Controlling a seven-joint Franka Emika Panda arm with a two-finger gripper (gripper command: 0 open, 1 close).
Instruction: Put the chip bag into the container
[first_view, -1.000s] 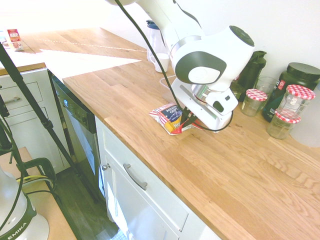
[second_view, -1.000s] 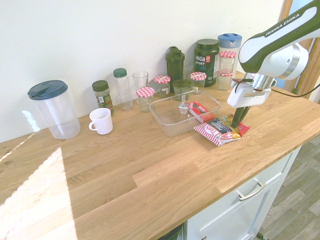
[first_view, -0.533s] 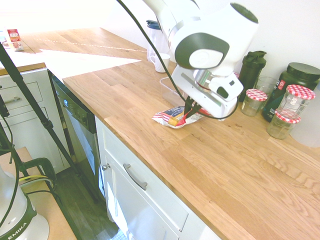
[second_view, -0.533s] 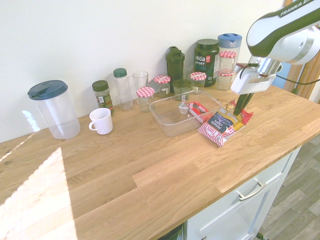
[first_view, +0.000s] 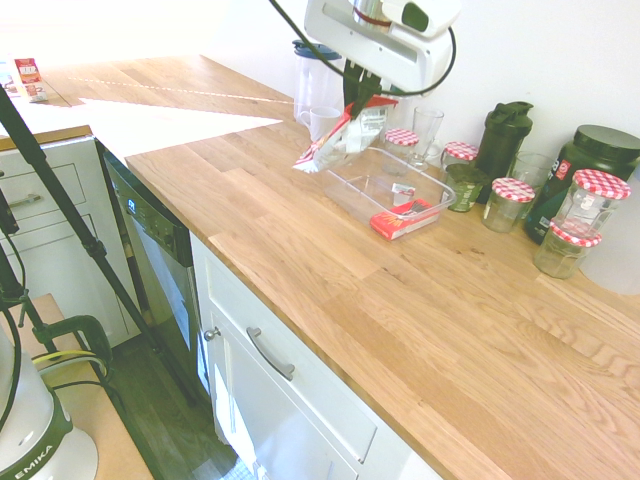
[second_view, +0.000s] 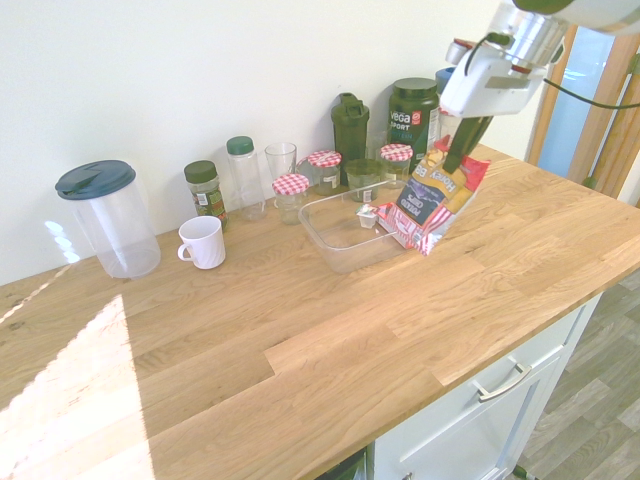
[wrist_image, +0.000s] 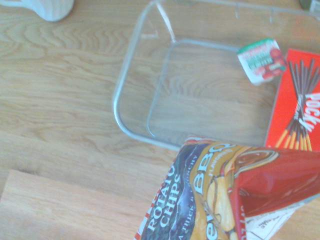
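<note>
Chip bag (second_view: 431, 200) hangs in the air from the claw (second_view: 456, 158), whose fingers are pinched together on the bag's red upper edge; the bag droops tilted, clear of the desk (second_view: 300, 340). In the first exterior view the bag (first_view: 340, 140) hangs over the container's far-left rim, and in the second exterior view it hangs at the container's right end, hiding that part of it. The wrist view shows the bag (wrist_image: 225, 195) with "Potato Chips" and "BBQ" print just outside one rounded corner of the container (wrist_image: 131, 127).

The container (first_view: 352, 190) is a clear shallow tub resting on the desk. Inside it lie a flat red packet (first_view: 402, 218) at one end and a small white sachet (first_view: 404, 192) beside it. Behind the container stand glass jars with red-checked lids (second_view: 292, 195), a drinking glass (second_view: 281, 160), dark shaker bottles (second_view: 350, 125) and a white mug (second_view: 204, 242).
</note>
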